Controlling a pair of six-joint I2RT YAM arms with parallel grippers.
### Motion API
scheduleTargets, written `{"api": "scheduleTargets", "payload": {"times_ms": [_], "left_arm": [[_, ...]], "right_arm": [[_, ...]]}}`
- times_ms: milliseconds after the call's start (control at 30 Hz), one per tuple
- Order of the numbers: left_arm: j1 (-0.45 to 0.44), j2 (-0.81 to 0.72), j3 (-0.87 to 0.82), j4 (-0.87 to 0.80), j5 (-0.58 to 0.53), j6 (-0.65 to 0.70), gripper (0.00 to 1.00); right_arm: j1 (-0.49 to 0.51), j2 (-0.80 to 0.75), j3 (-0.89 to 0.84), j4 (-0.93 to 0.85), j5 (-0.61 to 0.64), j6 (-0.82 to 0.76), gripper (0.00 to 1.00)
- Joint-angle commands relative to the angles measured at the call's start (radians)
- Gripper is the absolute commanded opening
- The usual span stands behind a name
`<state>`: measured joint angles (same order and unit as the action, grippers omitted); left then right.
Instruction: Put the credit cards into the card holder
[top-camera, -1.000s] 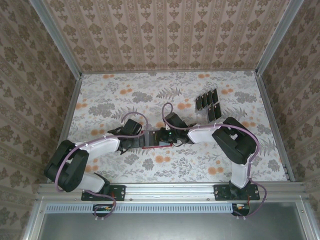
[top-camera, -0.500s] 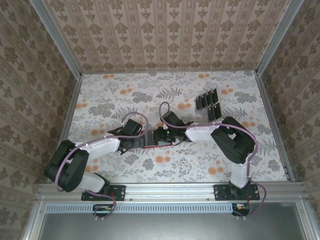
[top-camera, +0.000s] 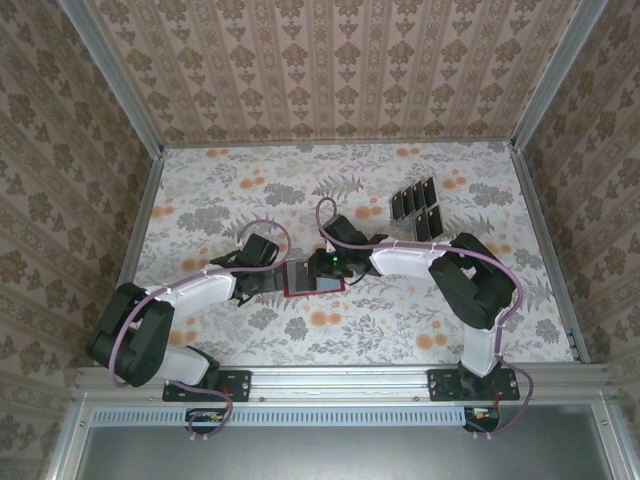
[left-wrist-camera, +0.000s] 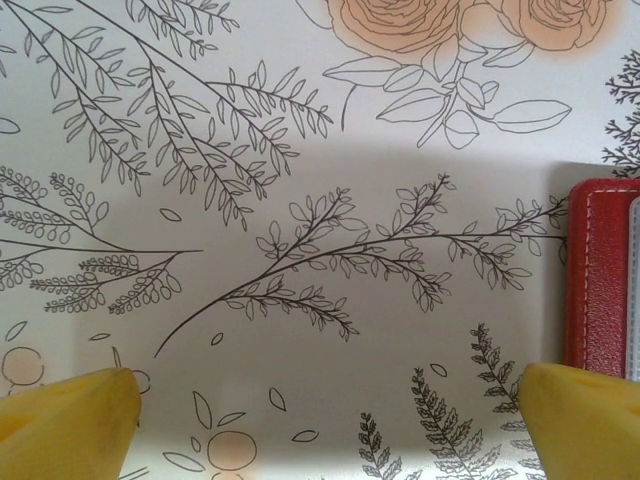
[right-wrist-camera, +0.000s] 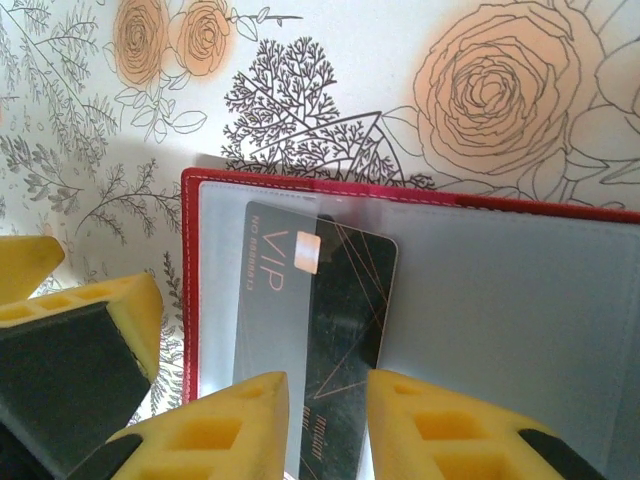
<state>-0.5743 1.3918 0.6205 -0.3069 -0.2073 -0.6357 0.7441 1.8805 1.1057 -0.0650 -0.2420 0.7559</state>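
Now that the right end effector (right-wrist-camera: 330, 392) has eased apart, the VIP card (right-wrist-camera: 300, 300) rests part-pocketed in the red wallet (right-wrist-camera: 188, 330)

The tabletop (left-wrist-camera: 300, 120) is white, with thin grey leaf drawings and orange roses. The card holder (right-wrist-camera: 520, 290) is red at its edges and pale grey inside. The card (right-wrist-camera: 300, 330) in it is black with coppery lines and the letters VIP. The left hand (left-wrist-camera: 325, 415) and the right hand (right-wrist-camera: 328, 400) have yellow fingers (left-wrist-camera: 70, 420). The walls (top-camera: 330, 70) are tan with brown flower stripes.
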Motion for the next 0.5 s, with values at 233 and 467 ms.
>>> {"api": "scheduleTargets", "payload": {"times_ms": [233, 467], "left_arm": [[0.013, 0.043, 0.002, -0.002, -0.02, -0.007, 1.0], [0.013, 0.07, -0.005, 0.018, -0.009, -0.008, 1.0]], "right_arm": [[-0.004, 0.065, 0.041, -0.021, -0.012, -0.009, 0.26], [-0.003, 0.081, 0.046, 0.003, -0.034, 0.011, 0.2]]}}
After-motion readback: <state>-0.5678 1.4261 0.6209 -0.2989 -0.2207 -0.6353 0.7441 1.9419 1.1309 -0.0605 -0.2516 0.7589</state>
